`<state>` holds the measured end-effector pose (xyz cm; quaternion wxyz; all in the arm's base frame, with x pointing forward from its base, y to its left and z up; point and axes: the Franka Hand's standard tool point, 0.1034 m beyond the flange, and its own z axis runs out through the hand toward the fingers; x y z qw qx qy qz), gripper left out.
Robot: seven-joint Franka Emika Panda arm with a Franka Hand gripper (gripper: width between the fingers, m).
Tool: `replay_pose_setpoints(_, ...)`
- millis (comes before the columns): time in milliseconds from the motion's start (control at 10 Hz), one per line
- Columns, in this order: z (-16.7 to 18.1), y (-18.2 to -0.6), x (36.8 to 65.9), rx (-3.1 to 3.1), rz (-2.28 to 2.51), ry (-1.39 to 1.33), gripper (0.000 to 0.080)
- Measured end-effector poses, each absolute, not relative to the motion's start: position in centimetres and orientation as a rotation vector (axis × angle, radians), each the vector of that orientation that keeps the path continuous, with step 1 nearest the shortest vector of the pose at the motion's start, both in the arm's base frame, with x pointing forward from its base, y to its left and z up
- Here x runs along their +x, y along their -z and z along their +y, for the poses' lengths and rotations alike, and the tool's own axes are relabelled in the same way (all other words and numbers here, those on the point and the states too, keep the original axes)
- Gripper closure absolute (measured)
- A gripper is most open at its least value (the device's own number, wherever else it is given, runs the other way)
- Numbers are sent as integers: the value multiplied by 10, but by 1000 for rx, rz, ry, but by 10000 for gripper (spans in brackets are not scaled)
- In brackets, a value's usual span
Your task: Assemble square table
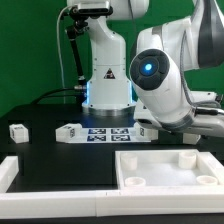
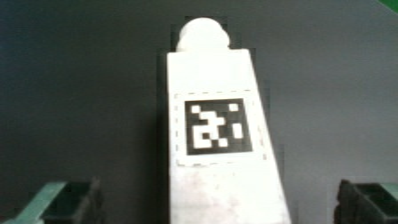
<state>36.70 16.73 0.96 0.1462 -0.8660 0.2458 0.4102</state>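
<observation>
Bench (image 1: pixel 45 150): matte black top with a green backdrop behind it. A white bar (image 1: pixel 10 172) edges the near corner on the exterior view's left.

Arm (image 1: pixel 165 85): white. The base (image 1: pixel 108 85) sits rear centre and glows blue low down. The upper links run out of the top of the exterior view, then come back down on its right. A bulky joint with a lit blue ring (image 1: pixel 148 66) hangs low over the bench, just behind the slab. The arm's own links hide the tool end in that view.

Slab (image 1: pixel 165 168): near right in the exterior view, lying flat with the raised rim up. Round sockets show in the corners. Nothing is fitted in them.

Marker board (image 1: pixel 108 136): flat in front of the base.

Left leg (image 1: pixel 17 130): alone, well apart from the rest, lying on the bench. Mid leg (image 1: pixel 70 131): just beside the marker board, on the exterior view's left of it.

Writing: a black-and-white warning triangle (image 1: pixel 108 73) on the base. Everything else is black-and-white square tags, with no readable text.

Wrist view: one leg (image 2: pixel 217 130) lies lengthwise on the black top, with a tag (image 2: pixel 217 126) on its upper face and a rounded peg at the far end. This is the leg on the exterior view's right, by the arm.

Gripper (image 2: pixel 210 205): jaws spread wide. The dark fingers (image 2: pixel 54 200) show at both lower corners and straddle the leg. There is a clear gap on each side, so no contact and nothing held.
</observation>
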Motion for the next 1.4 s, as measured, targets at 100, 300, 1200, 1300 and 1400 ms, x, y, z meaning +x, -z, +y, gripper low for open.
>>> replay_pose_setpoints(100,167,-9,367,-2493,708,-1182,254)
replay_pose_setpoints(300,167,-9,367,-2493,708,-1182,433)
replay_pose_setpoints(1200,133,-40,396,-2574,620,-1101,511)
replay_pose_setpoints(1300,128,-57,409,-2608,595,-1045,511)
replay_pose_setpoints(1400,123,-84,424,-2651,551,-969,511)
